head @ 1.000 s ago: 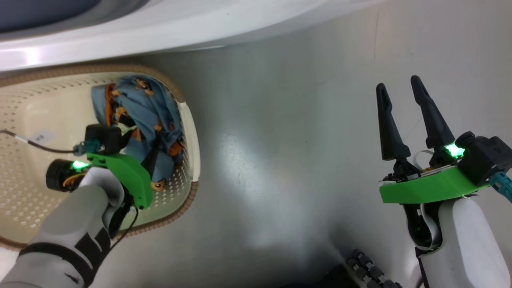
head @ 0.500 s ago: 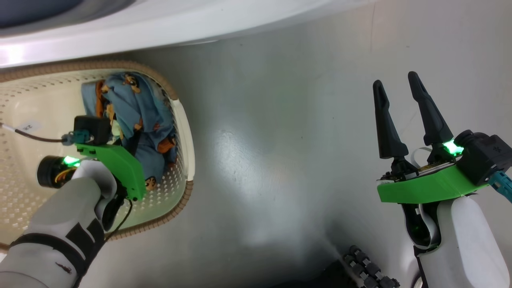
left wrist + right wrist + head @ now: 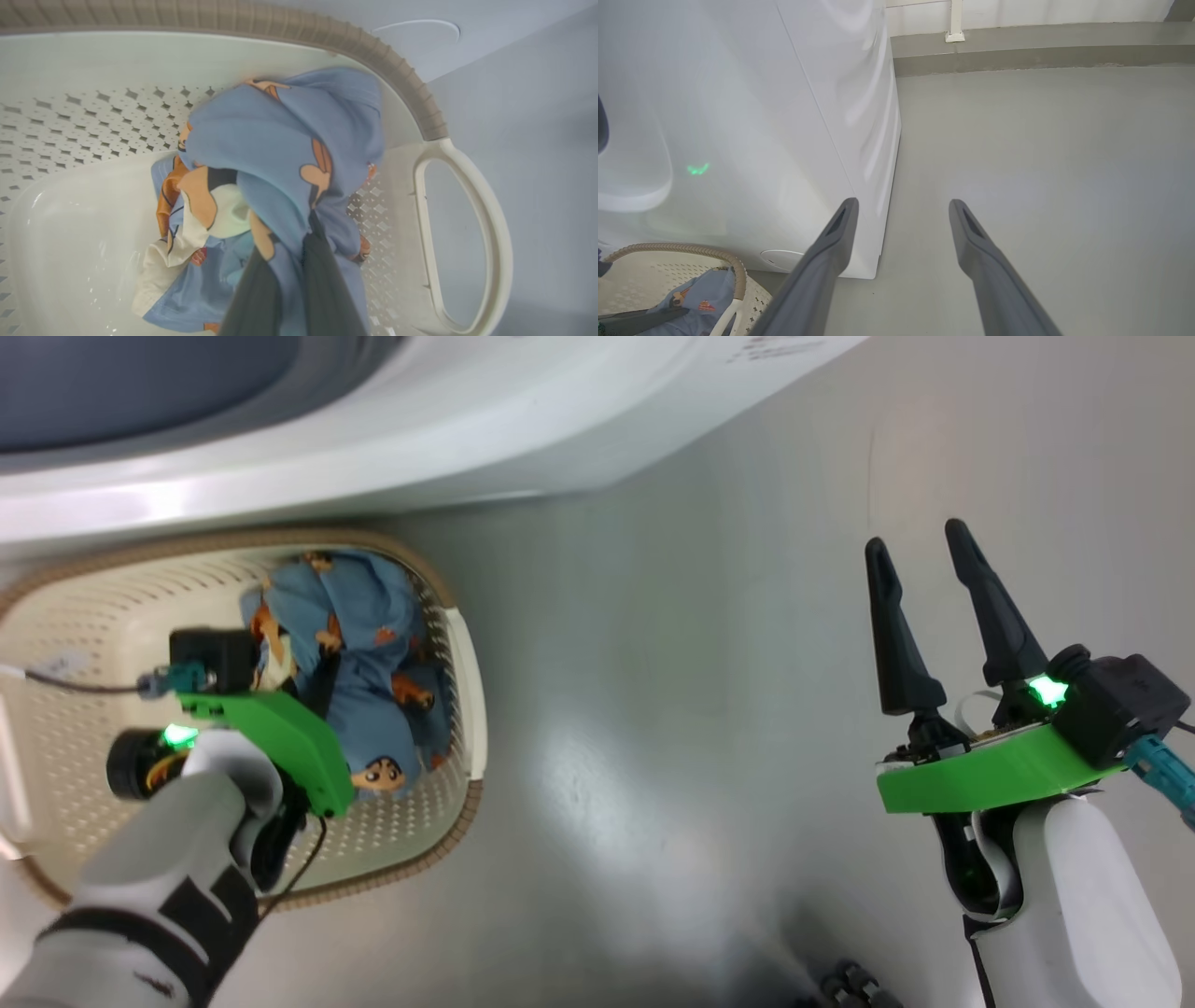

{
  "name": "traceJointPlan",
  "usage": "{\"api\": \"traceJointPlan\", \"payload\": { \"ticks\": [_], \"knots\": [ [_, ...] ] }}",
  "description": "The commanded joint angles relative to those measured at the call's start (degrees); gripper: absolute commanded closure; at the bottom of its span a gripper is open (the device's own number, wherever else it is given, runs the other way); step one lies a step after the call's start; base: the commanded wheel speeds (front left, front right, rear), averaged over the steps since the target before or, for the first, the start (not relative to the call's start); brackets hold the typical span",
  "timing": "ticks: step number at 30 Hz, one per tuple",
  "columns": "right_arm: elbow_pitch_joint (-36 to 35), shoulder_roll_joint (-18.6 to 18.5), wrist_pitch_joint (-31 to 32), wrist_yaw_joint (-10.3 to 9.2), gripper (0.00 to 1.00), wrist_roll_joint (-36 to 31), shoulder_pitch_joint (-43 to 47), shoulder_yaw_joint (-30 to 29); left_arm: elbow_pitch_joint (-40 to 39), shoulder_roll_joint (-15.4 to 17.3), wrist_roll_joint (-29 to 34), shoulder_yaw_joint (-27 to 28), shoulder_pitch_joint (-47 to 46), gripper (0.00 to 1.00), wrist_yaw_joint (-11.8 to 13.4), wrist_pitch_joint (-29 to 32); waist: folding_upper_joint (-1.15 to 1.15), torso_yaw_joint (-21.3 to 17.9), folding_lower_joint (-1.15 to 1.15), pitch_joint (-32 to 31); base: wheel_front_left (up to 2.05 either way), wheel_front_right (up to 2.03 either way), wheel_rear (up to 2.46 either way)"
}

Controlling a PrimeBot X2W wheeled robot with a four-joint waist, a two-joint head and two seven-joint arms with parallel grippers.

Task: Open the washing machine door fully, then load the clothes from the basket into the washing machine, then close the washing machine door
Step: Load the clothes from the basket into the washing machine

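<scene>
Left gripper (image 3: 286,242) is pinched tight on the clothes (image 3: 280,135), bunched at the right end of the basket (image 3: 411,88), centre-left in the head view. I'd lift straight up so nothing snags the rim. Right gripper (image 3: 920,560) sits far right, fingers wide apart, empty.

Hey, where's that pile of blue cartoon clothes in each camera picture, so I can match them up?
Head view: the light blue cartoon-print fabric clothes sit left of centre.
Left wrist view: the middle of the picture.
Right wrist view: the bottom left corner.
Shared landmark: the cream perforated plastic basket, whose ribbed brown rim curves beside them.
</scene>
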Motion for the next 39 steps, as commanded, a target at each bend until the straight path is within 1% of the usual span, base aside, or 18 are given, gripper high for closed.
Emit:
{"api": "traceJointPlan", "payload": {
  "ticks": [1,14,23,35,39],
  "knots": [
    [-0.85,0.09,-0.27,0.08,0.0,-0.75,2.25,0.67,-0.78,1.24,0.76,1.97,1.96,1.0,-0.09,-0.77,0.0,1.78,0.0,-3.34,0.0,0.0,0.0],
    [2.69,0.09,-0.27,0.08,0.0,-3.07,5.99,-0.36,-8.44,0.57,12.96,19.14,12.84,1.0,-0.09,-0.78,0.0,5.54,0.0,-14.95,0.0,0.0,0.0],
    [3.94,-1.34,-0.27,0.08,0.0,-2.89,9.61,-1.14,-15.07,0.09,21.17,30.35,21.19,1.0,-0.09,-0.78,0.0,7.19,0.0,-21.71,0.0,0.0,0.0],
    [4.59,-3.12,-0.27,0.08,0.0,-2.18,14.7,-2.54,-26.02,-0.7,31.33,42.79,31.85,1.0,-0.09,-0.79,0.0,8.67,0.0,-29.19,0.0,0.0,0.0],
    [4.61,-3.27,-0.27,0.08,0.0,-2.03,16.19,-3.07,-28.91,-0.96,33.42,45.63,34.53,1.0,-0.09,-0.79,0.0,8.84,0.0,-31.08,0.0,0.0,0.0]
  ]
}}
